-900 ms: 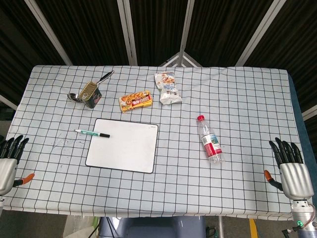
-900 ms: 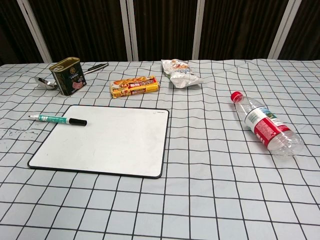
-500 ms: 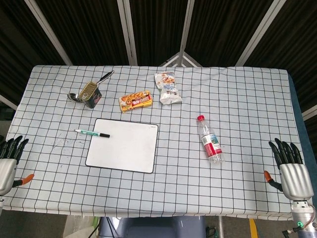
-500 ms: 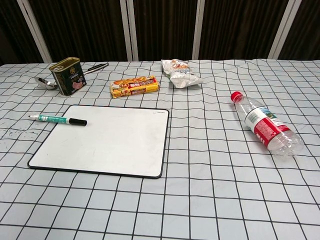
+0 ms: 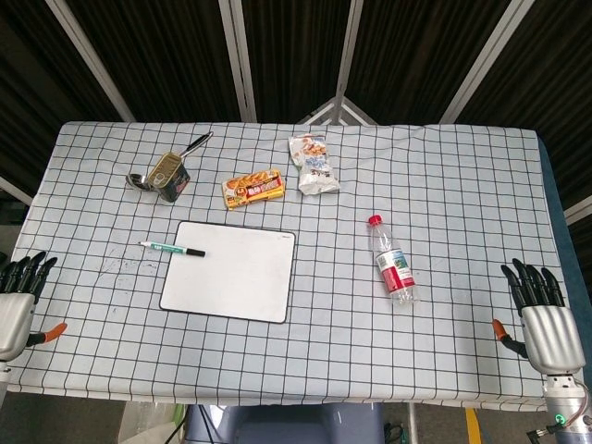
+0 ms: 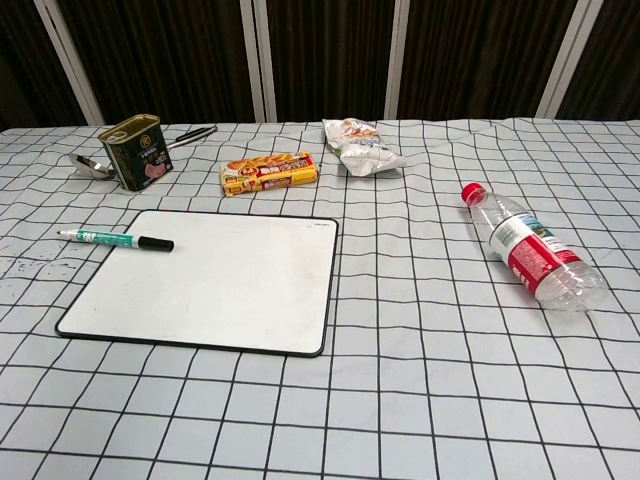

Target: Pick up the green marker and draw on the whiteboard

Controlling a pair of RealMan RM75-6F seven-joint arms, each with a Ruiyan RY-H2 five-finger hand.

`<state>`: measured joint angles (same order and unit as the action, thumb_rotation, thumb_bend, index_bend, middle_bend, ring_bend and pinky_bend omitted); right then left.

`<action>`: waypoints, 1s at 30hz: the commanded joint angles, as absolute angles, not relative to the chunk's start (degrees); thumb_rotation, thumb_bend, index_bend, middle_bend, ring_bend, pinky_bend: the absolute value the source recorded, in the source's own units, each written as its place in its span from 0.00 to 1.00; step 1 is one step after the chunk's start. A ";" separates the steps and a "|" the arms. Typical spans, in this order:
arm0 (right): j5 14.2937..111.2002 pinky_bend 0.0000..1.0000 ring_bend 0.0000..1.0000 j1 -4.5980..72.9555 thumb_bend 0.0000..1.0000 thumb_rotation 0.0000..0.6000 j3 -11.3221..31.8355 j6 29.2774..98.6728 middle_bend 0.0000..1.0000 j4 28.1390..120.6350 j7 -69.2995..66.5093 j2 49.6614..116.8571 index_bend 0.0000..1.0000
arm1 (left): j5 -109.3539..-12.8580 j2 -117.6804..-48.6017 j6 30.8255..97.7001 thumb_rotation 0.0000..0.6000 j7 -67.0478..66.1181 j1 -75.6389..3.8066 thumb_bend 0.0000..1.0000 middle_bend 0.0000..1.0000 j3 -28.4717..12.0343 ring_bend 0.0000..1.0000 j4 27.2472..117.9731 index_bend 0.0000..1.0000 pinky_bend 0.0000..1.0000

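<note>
your left hand (image 5: 17, 301) and right hand (image 5: 543, 319) hover above the table's side edges, fingers apart, holding nothing; likely a start pose, task not begun. marker (image 5: 172, 248) lies forward and to the right of your left hand, capped end on the whiteboard's (image 5: 231, 273) left edge, tail on the cloth (image 5: 444, 185), so that hand looks the natural pick. containers: tin (image 5: 170, 173) beyond the board, contents not visible; bottle (image 5: 392, 260) on its side, capped, looks empty.
</note>
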<state>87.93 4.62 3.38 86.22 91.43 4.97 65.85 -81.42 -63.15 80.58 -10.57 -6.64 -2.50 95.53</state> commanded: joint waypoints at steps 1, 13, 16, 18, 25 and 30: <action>87.92 0.00 0.00 4.66 0.31 1.00 3.37 86.13 0.00 91.43 4.94 65.86 0.00 | -81.14 -63.32 79.69 1.00 -11.23 -7.72 0.05 0.00 -3.29 0.00 95.32 0.10 0.00; 87.52 0.00 0.00 5.09 0.31 1.00 3.51 85.27 0.00 91.40 4.88 66.16 0.00 | -70.41 -71.56 65.31 1.00 -18.31 -20.32 0.23 0.04 -10.84 0.00 88.03 0.39 0.05; 87.46 0.00 0.00 5.13 0.31 1.00 3.54 85.21 0.00 91.37 4.75 66.15 0.00 | -68.19 -74.71 61.89 1.00 -20.61 -23.60 0.25 0.05 -11.78 0.00 85.06 0.42 0.05; 87.40 0.00 0.00 5.11 0.31 1.00 3.57 85.22 0.00 91.41 4.57 66.12 0.00 | -66.39 -76.90 59.79 1.00 -22.39 -25.62 0.25 0.06 -12.21 0.00 83.16 0.43 0.05; 87.36 0.00 0.00 5.12 0.31 1.00 3.59 85.19 0.00 91.43 4.01 66.03 0.00 | -62.76 -82.46 56.29 1.00 -27.43 -30.08 0.27 0.06 -12.76 0.00 78.34 0.45 0.05; 87.37 0.00 0.00 5.11 0.31 1.00 3.54 85.12 0.00 91.35 3.50 65.97 0.00 | -60.05 -86.44 55.22 1.00 -30.58 -33.03 0.30 0.06 -13.55 0.00 74.29 0.45 0.05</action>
